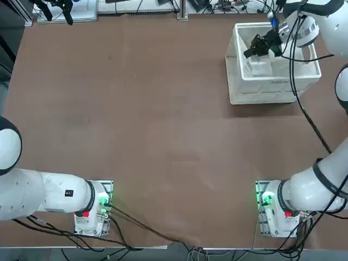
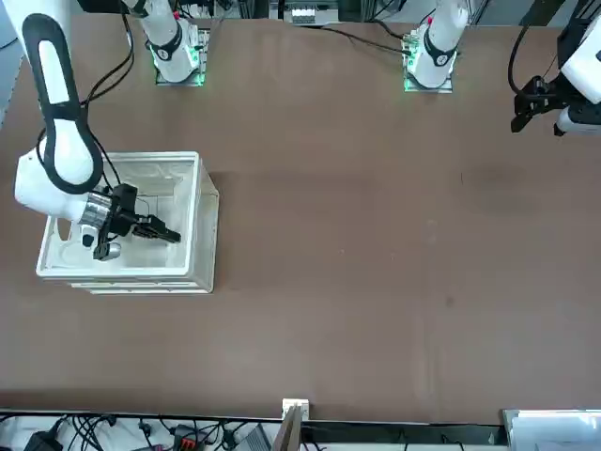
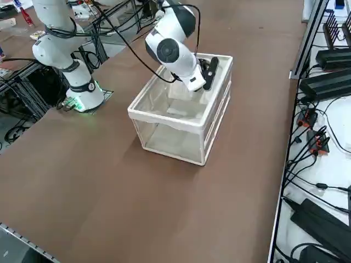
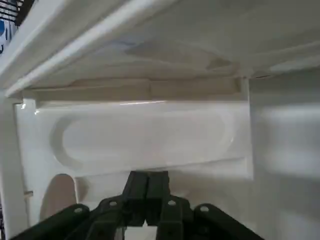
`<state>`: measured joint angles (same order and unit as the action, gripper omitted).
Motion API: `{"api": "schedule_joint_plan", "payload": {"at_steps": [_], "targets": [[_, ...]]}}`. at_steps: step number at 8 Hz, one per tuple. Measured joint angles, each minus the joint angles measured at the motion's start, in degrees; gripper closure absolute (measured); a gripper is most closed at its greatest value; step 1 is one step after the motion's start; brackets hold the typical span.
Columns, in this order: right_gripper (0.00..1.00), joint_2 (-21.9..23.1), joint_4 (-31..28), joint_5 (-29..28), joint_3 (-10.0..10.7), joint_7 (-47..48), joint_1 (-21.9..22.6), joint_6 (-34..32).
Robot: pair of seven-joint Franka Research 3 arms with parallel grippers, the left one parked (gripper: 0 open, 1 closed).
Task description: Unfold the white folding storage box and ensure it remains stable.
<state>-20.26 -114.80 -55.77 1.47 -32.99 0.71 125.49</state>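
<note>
The white folding storage box stands at the far right of the brown table, its long walls raised under a thick rim. My right gripper reaches down inside it with its black fingers shut, holding nothing. In the front view the gripper points at the box wall nearest the table's middle. In the right wrist view the shut fingertips sit right at an inner panel with an oval handle recess; I cannot tell whether they touch it. A white inner panel leans inside the box.
The parked left arm rests at the near left corner. Cables and power strips lie on a bench beyond the table's right edge. Open brown table surface spreads left of the box.
</note>
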Motion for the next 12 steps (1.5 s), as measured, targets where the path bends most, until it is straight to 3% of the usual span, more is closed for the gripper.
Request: {"api": "schedule_joint_plan", "payload": {"at_steps": [4, 8, 10, 11, 12], "targets": [[0.99, -2.5, -0.7, -12.2, -0.8, -2.8, 3.0, 3.1], [0.99, -3.6, -2.1, -20.4, -0.1, -8.1, 4.0, 5.0], [0.99, -3.7, -2.1, -20.6, 0.0, -8.7, 4.0, 5.0], [0.99, -3.6, -1.7, -17.8, 0.1, -9.3, 4.0, 5.1], [0.99, -3.0, -0.9, -11.4, 0.1, -8.1, 4.2, 5.2]]}}
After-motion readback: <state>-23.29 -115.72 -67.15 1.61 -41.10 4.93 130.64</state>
